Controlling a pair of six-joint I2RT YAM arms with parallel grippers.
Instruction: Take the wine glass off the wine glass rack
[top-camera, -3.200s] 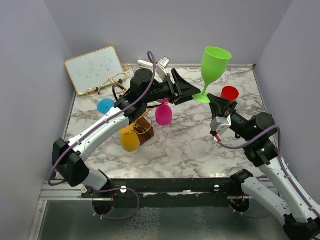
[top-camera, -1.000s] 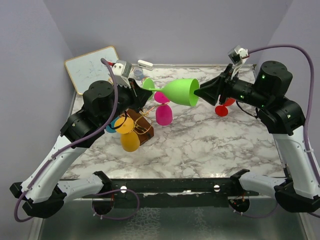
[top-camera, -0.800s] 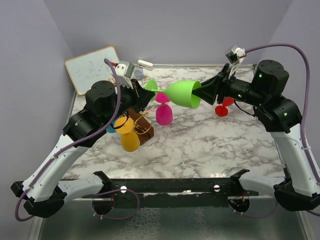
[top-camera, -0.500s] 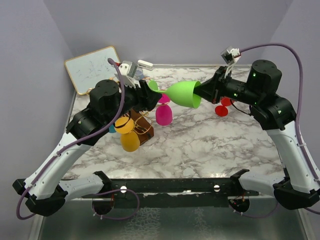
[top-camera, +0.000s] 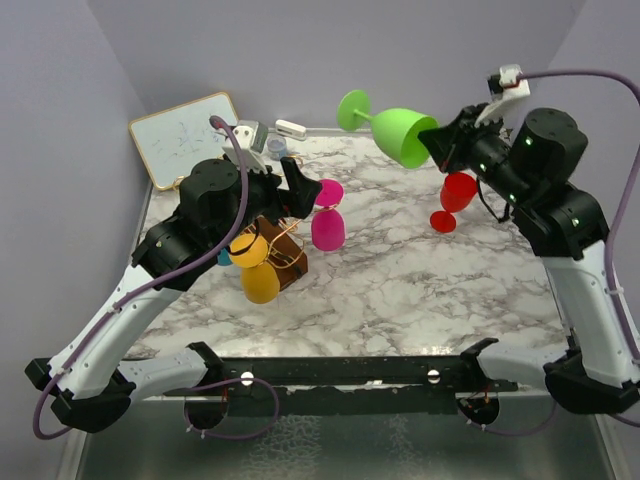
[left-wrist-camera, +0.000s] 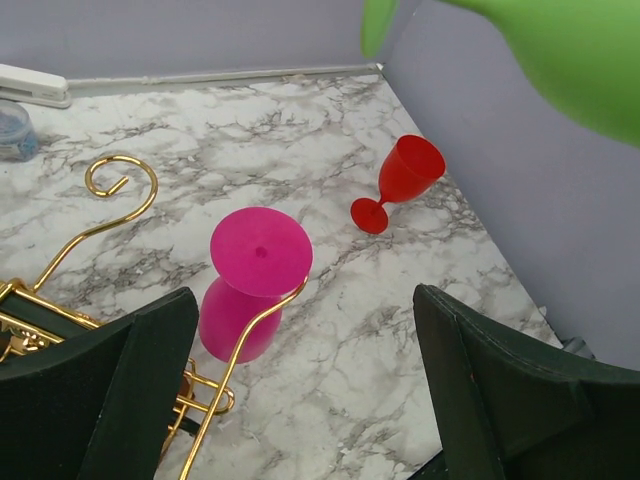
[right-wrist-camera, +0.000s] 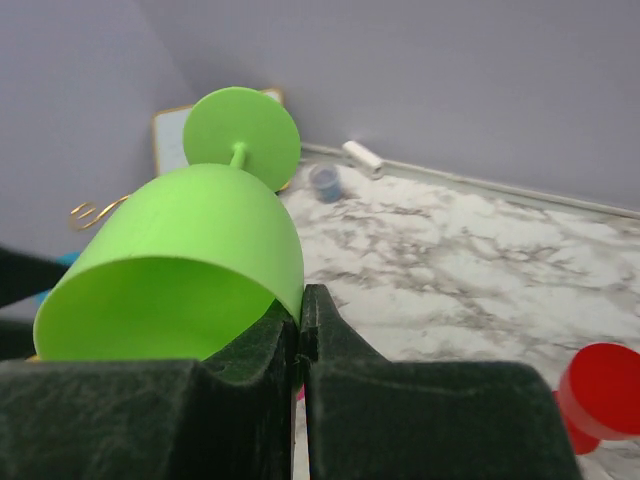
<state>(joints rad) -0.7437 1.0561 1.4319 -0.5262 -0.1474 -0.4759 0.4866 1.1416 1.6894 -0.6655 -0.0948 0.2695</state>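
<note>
My right gripper (top-camera: 432, 146) is shut on the rim of the lime green wine glass (top-camera: 398, 130) and holds it sideways in the air, foot toward the back wall. In the right wrist view the fingers (right-wrist-camera: 300, 305) pinch the green glass's (right-wrist-camera: 200, 230) rim. The copper-gold wine glass rack (top-camera: 285, 250) stands left of centre with a pink glass (top-camera: 327, 227) and a yellow glass (top-camera: 260, 283) hanging upside down from it. My left gripper (top-camera: 300, 190) is open above the rack and holds nothing. Its view shows the pink glass (left-wrist-camera: 258, 250) on a hook arm (left-wrist-camera: 120, 180).
A red wine glass (top-camera: 455, 195) stands upright on the marble table (top-camera: 400, 290), below the right arm. A whiteboard (top-camera: 185, 135) leans at the back left, with a white eraser (top-camera: 291, 128) and a small blue-grey cup (top-camera: 277, 147) beside it. Purple walls enclose three sides.
The left gripper opened and let go of the green glass's stem. The right gripper shut on the rim and carried the glass up and back to the right, away from the rack.
</note>
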